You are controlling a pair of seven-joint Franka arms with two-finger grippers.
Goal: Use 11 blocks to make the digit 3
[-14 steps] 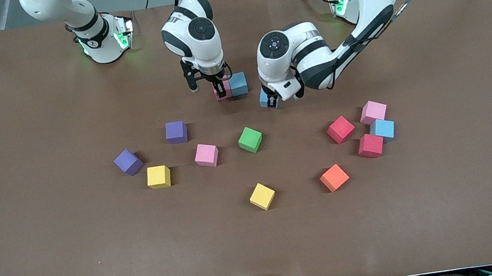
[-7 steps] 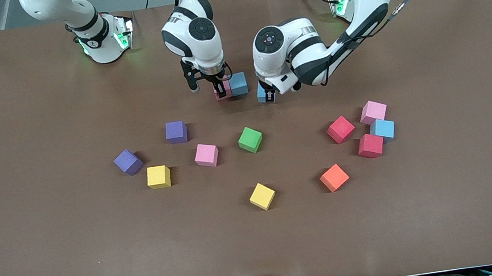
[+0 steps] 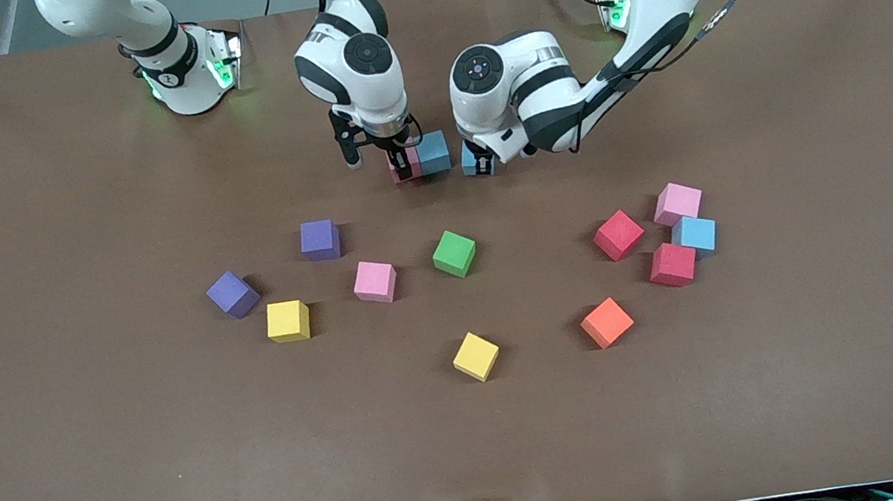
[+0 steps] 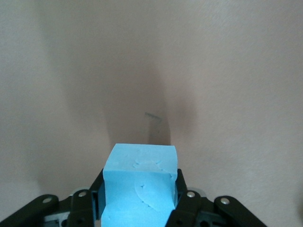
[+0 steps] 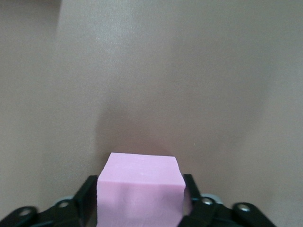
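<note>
Gap mattered most: left claw (image 3: 483, 165), clamped on held blue cube (image 3: 471, 161), hung in the frame's upper middle, just beside laid blue cube (image 3: 433, 152), toward the left arm's end; right claw (image 3: 401, 167) straddled pink cube (image 3: 413, 169), grip impossible to tell.

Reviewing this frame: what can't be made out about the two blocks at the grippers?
- Front view: the right gripper covers most of the pink block, hiding its contact with the placed light blue block.
- Front view: the left gripper, jaws shut on the held light blue block, hides whether that block touches the table.
- Both wrist views: the bottom edge cuts off each block's lower part.
</note>
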